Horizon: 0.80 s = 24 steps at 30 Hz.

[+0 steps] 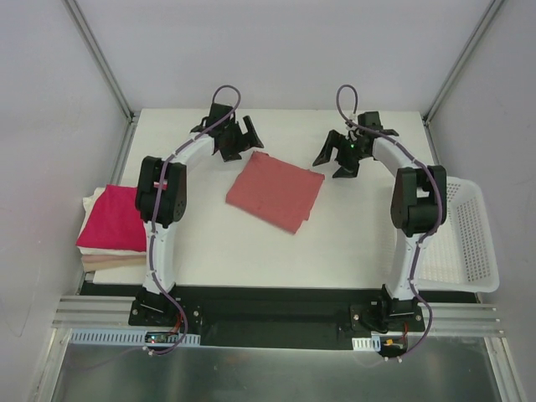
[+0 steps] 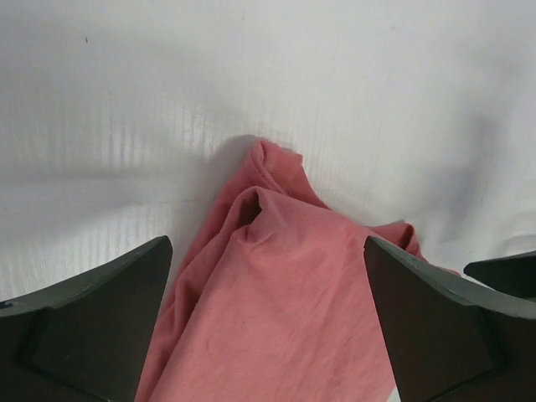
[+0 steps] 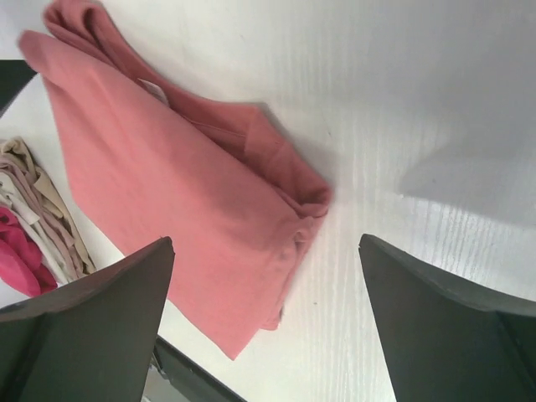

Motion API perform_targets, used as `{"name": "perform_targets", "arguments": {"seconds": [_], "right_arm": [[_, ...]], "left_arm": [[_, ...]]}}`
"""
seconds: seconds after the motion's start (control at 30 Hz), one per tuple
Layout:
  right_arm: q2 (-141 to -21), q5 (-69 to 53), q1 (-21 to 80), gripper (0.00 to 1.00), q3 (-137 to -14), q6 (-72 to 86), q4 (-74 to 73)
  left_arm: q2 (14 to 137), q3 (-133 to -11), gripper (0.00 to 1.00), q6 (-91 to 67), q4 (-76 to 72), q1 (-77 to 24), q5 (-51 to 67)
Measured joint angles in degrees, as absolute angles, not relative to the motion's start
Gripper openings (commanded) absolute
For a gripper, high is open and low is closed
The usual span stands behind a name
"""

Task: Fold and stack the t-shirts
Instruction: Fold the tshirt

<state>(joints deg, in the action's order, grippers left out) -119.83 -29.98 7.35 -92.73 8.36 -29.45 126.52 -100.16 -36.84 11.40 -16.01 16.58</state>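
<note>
A folded salmon t-shirt [image 1: 275, 193] lies in the middle of the white surface [image 1: 352, 243] as the left hand [image 1: 238, 142] and right hand [image 1: 337, 160] hover at its far corners. Both are spread wide and empty, apparently poised for another fold. The stack of folded shirts [image 1: 111, 222] sits at the left edge.

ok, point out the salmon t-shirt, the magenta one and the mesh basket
salmon t-shirt [image 1: 275, 191], top external view, middle of its folded upper face
magenta t-shirt [image 1: 113, 219], top external view, centre of its top surface
white mesh basket [image 1: 471, 244], top external view, bare mesh floor
</note>
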Motion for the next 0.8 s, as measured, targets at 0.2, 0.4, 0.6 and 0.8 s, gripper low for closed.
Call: {"name": "perform_targets", "arguments": {"seconds": [0.2,0.4,0.6,0.8], "right_arm": [[-111.8,-28.9,8.7,0.97,-89.0,7.7,-29.2],[-101.8,-29.4,15.5,0.97,-81.7,8.1,-28.3],[-106.7,-28.8,20.1,0.97,-83.2,8.8,-27.4],[-120.1,-23.4,19.4,0.97,-93.2,7.6,-30.4]], "left_arm": [[120.1,-95.9,0.99,-36.6,11.1,-16.2,17.4],[109.1,-85.8,0.99,-36.8,10.1,-18.2,18.8],[108.7,-79.0,0.99,-38.2,8.4,-20.3,21.5],[112.3,-75.8,0.99,-39.6,8.2,-20.8,22.1]]}}
